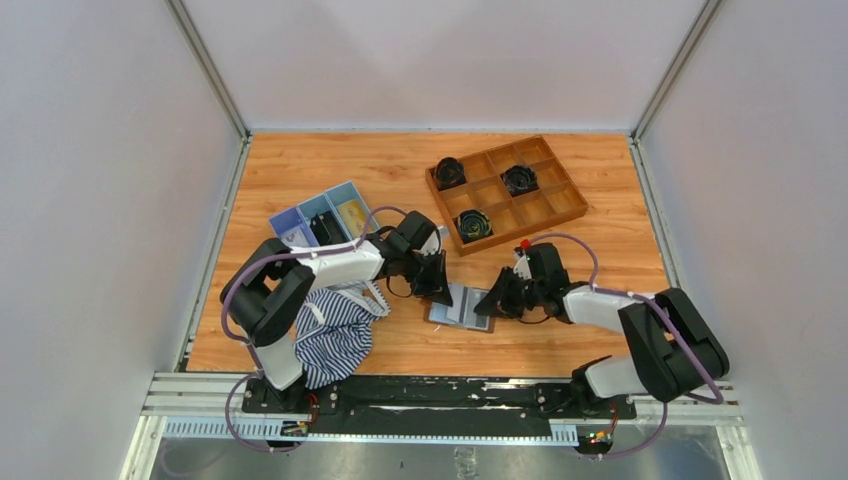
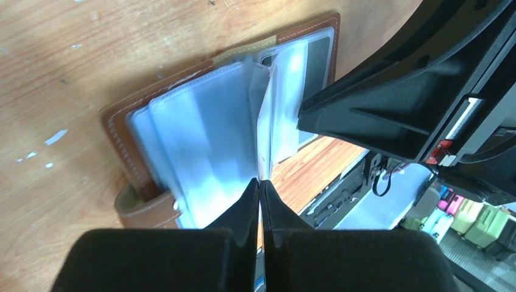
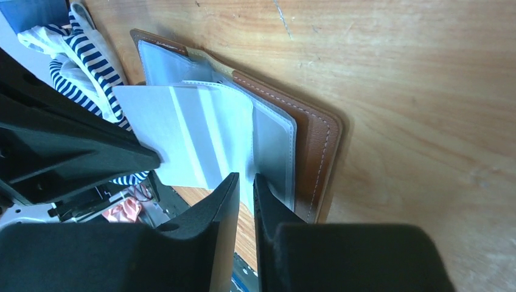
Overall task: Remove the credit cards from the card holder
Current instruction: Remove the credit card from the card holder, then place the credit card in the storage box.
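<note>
Brown card holder [image 1: 462, 306] open, between left pincer [image 2: 260, 182], right pincer [image 3: 245, 179]

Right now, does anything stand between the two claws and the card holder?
Nothing visible does. The left claw is shut at the edge of the open card holder, and the right claw seems to pinch one of its sleeves from the opposite side.

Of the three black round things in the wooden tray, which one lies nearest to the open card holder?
The black round thing in the wooden tray's corner compartment nearest the arms. The other two sit farther back from the card holder.
</note>
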Tool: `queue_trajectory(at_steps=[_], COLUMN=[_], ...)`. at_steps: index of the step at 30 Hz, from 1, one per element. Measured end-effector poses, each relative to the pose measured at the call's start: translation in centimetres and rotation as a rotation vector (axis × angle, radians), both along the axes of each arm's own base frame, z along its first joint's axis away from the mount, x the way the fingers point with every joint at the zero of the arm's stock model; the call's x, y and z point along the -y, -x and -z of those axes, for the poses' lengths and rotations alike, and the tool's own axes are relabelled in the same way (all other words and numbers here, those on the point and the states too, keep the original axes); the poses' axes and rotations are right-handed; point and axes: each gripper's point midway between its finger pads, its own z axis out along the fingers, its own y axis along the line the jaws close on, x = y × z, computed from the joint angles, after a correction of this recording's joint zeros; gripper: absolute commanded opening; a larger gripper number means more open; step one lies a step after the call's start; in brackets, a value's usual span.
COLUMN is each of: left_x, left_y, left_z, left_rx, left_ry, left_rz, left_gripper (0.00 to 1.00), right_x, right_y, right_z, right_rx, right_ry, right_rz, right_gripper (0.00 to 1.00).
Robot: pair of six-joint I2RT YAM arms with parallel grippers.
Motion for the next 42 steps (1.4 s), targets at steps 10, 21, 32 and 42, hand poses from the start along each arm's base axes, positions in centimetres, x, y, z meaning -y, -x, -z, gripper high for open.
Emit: queue_trajectory(at_steps=[10, 21, 32, 42], left_x=[-2.1, -8.4, -22.5, -34.4], left_y=[-0.8, -4.1, -9.7, -10.1], left_z=[-1.5, -7.0, -16.0, -14.1], left_rx=[0.044, 0.200, 0.446, 0.341], left_ry=[-0.021, -0.112, -0.533, -1.026], left_rz=[-0.029, -0.163, -0.510, -0.739], left_gripper=[0.00, 0.00, 0.00, 0.00], right_x=[1.1, 2.5, 3.0, 3.8], right_y=[0.4, 1.6, 1.6, 2.8], right_z=[-0.2, -2.9, -7.8, -7.9], right_rx=[0.025, 0.086, 0.216, 0.208], right_ry=[0.051, 0.100, 0.091, 0.114], right_rz=[0.030, 0.009, 0.011, 0.008], right_gripper=[0.20, 0.36, 0.44, 0.45])
